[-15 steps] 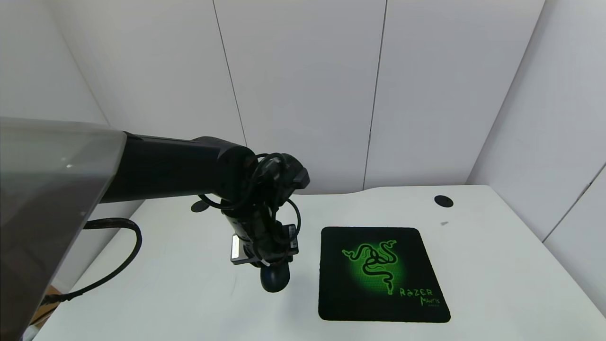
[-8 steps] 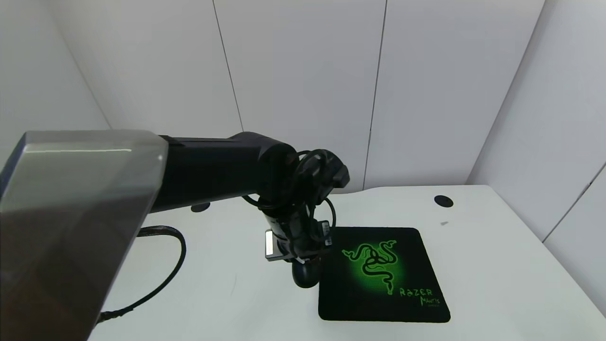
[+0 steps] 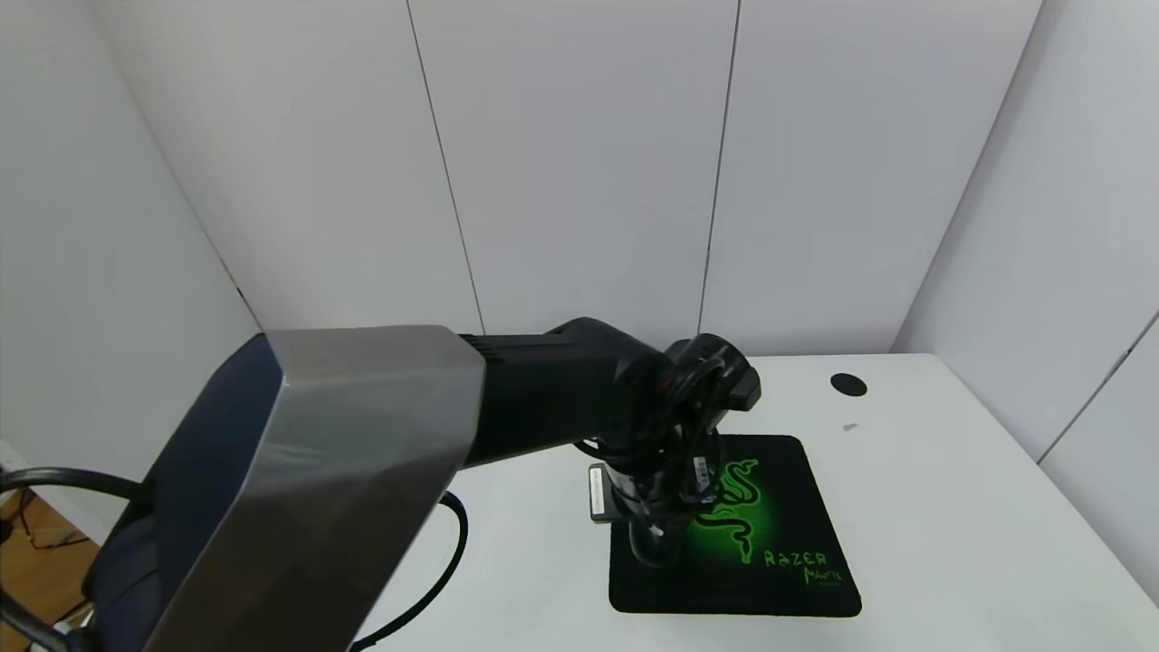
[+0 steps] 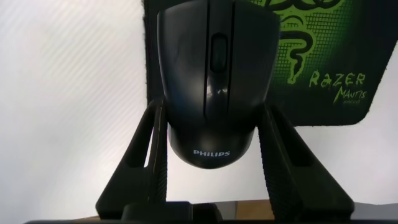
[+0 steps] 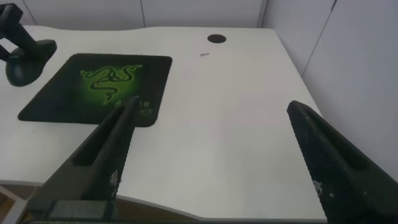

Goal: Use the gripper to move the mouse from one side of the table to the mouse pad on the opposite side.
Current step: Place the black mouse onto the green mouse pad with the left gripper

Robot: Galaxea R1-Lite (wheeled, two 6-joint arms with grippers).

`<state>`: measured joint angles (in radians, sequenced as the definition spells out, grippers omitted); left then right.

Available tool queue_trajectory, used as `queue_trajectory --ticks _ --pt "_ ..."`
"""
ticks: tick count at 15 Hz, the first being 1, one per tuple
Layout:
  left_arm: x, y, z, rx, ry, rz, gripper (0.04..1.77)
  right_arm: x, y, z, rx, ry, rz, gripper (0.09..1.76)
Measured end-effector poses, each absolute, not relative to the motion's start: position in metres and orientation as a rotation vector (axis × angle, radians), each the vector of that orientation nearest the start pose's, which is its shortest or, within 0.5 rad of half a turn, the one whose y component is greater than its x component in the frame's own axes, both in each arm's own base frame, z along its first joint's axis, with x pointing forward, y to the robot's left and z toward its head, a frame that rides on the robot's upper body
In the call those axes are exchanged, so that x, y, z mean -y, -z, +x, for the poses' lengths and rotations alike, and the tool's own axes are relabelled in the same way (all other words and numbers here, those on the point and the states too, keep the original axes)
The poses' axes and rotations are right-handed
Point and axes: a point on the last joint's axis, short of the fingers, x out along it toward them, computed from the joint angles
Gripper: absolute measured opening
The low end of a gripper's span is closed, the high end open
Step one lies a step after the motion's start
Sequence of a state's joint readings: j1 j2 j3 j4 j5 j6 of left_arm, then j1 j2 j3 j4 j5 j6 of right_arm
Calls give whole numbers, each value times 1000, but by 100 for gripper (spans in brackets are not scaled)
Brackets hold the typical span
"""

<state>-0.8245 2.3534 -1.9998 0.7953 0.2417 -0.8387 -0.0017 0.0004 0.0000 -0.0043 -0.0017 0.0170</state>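
My left gripper (image 3: 656, 532) is shut on the black mouse (image 3: 654, 549) and holds it at the left part of the mouse pad (image 3: 779, 584). In the left wrist view the two fingers clamp the sides of the mouse (image 4: 214, 74), with its white logo text toward the camera; its front lies over the pad's (image 4: 323, 50) left edge. The mouse does not touch the pad. My right gripper (image 5: 212, 106) is open and empty, raised near the white table's (image 3: 951, 525) front right edge. The right wrist view shows the mouse (image 5: 28, 65) at the pad's (image 5: 62, 102) far corner.
A round black grommet (image 3: 848, 384) sits at the table's back right, behind the pad; it also shows in the right wrist view (image 5: 216, 38). My left arm's silver and black link (image 3: 362, 435) spans the table's left half. White walls close in the back and right.
My left arm has swung to the right with the mouse in its grip, from the bare table left of the pad to over the pad's left part.
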Motion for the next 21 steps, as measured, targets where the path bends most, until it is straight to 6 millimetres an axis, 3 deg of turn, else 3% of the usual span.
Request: queue_trajectory --ticks 6,12,21 --pt "344 -106 309 -1040 69 -184 90 0 -76 -23 3 3 17 171" --pt "345 -82 312 -1099 50 -142 90 0 -76 -23 4 3 17 171" --pt "342 -65 319 -1125 40 -111 89 0 -76 -23 4 3 17 171"
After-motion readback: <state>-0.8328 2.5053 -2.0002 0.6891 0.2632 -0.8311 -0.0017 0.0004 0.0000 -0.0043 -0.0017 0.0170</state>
